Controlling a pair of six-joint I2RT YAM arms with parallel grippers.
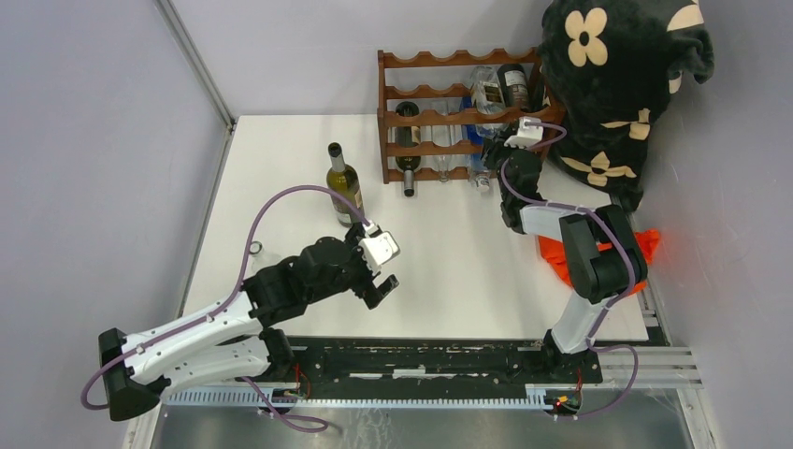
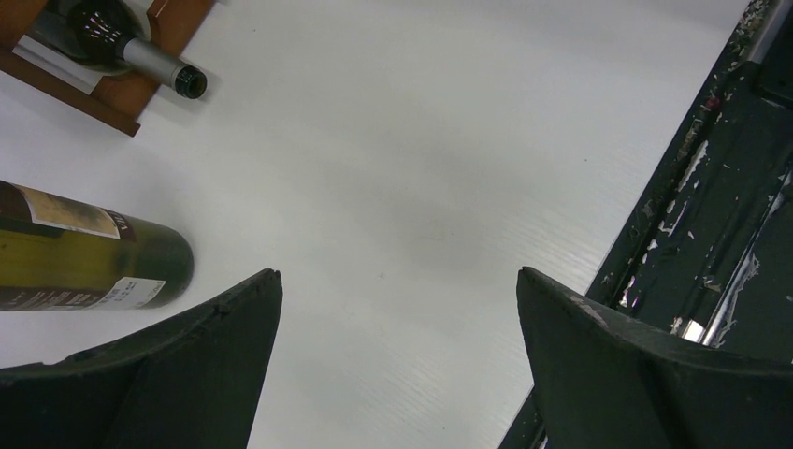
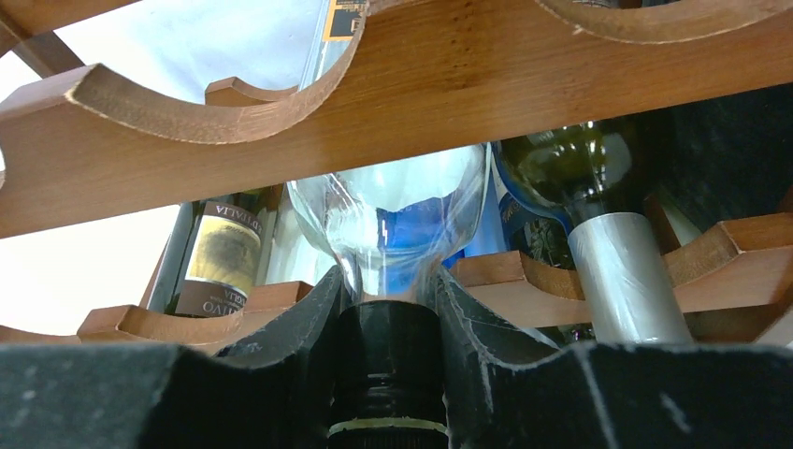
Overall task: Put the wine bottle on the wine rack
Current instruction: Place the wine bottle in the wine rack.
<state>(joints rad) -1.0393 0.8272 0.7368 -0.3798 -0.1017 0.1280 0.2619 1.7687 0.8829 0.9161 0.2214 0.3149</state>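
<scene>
Rails of the wine rack (image 3: 449, 84) are hiding part of the clear wine bottle (image 3: 393, 215) lying inside; the right gripper (image 3: 385, 290) is clamping its dark-capped neck. We are seeing the left gripper (image 2: 397, 273) wide open, empty, above the bench (image 2: 421, 140).

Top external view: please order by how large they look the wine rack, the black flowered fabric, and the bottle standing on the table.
1. Black flowered fabric, slightly larger, though cut by the frame edge.
2. Wine rack, close to it.
3. Standing bottle, clearly smallest.
</scene>
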